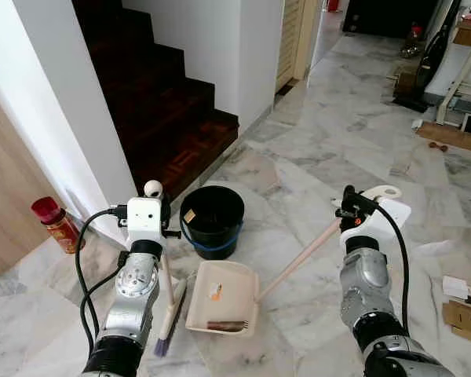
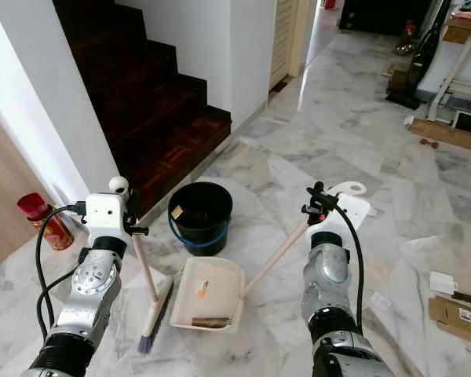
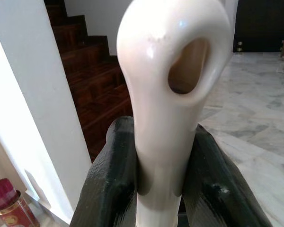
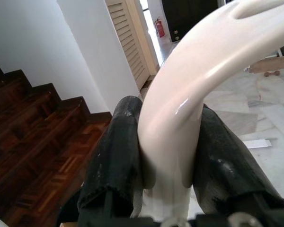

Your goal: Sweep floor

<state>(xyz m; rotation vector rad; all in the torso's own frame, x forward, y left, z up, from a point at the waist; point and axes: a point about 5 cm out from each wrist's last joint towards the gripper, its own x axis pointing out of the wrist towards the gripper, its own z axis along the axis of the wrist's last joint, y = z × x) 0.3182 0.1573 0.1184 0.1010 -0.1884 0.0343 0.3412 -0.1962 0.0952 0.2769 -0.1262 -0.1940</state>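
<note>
My left gripper (image 1: 162,212) is shut on the cream broom handle (image 3: 165,118), close below its looped top end. The broom's brush head (image 1: 170,312) rests on the marble floor beside the cream dustpan (image 1: 234,280). A brown stick (image 1: 226,325) and a small orange scrap (image 1: 214,291) lie in the dustpan. The pan's long handle (image 1: 298,261) slants up to my right gripper (image 1: 352,207), which is shut on its curved end (image 4: 180,104). A black bucket (image 1: 211,220) stands just behind the pan.
Dark wooden stairs (image 1: 165,110) rise behind the bucket, with a white wall (image 1: 55,118) to their left. A red canister (image 1: 55,224) stands by that wall. Cardboard and paper scraps (image 1: 463,314) lie at the right, and a vacuum (image 1: 420,71) stands farther back.
</note>
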